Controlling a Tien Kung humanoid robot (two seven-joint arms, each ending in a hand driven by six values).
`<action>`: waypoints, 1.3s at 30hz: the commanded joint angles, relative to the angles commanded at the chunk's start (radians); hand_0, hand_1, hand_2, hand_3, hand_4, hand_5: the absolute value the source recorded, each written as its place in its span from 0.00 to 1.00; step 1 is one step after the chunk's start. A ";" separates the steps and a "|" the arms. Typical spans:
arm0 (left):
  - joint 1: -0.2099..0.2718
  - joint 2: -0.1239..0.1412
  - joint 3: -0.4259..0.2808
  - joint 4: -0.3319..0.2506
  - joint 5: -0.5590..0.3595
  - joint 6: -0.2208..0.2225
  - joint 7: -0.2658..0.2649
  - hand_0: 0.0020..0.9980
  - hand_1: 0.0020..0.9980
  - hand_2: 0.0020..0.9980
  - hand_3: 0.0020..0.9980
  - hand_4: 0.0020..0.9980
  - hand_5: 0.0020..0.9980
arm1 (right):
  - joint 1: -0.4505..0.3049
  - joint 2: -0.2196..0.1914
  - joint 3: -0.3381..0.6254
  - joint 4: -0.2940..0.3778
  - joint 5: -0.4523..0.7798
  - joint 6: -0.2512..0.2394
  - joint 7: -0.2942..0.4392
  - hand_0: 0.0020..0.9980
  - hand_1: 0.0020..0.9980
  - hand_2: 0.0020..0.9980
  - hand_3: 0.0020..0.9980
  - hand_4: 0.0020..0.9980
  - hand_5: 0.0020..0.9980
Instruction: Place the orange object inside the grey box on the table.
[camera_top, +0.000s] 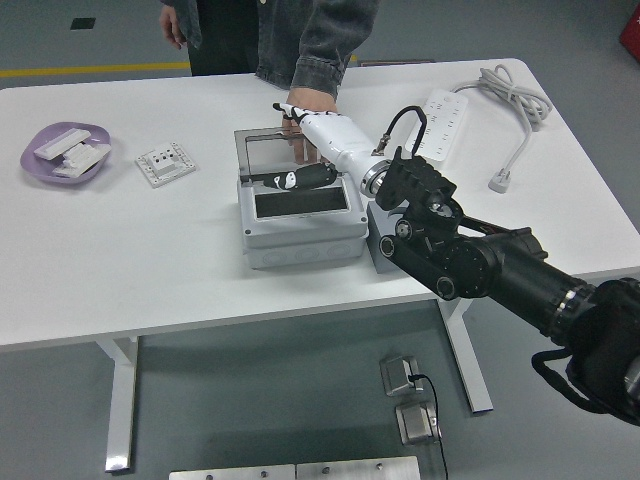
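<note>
One robot hand (305, 150), white with black fingertips, is reaching from the right over the open grey box (300, 215) at the middle of the white table (150, 260), its fingers loosely spread and holding nothing. Across the table a person's hand (312, 102) in a denim sleeve is resting just behind the box's raised clear lid (270, 150), while the orange object is not showing anywhere, the box's dark inside looking bare.
</note>
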 joint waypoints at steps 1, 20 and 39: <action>0.000 0.000 0.000 0.000 -0.001 0.000 0.000 0.63 0.69 0.71 0.79 0.64 0.89 | 0.000 -0.001 -0.008 0.008 0.001 0.001 -0.002 0.90 0.87 0.92 1.00 1.00 0.54; 0.015 -0.002 0.014 0.000 -0.037 0.005 -0.007 0.64 0.69 0.71 0.79 0.64 0.90 | -0.045 -0.129 -0.085 0.233 -0.014 0.026 -0.086 0.87 0.84 0.91 1.00 0.99 0.54; 0.028 -0.003 0.021 0.000 -0.057 0.007 -0.011 0.64 0.69 0.71 0.79 0.65 0.90 | -0.117 -0.230 -0.075 0.457 -0.049 0.072 -0.205 0.86 0.83 0.92 1.00 0.96 0.56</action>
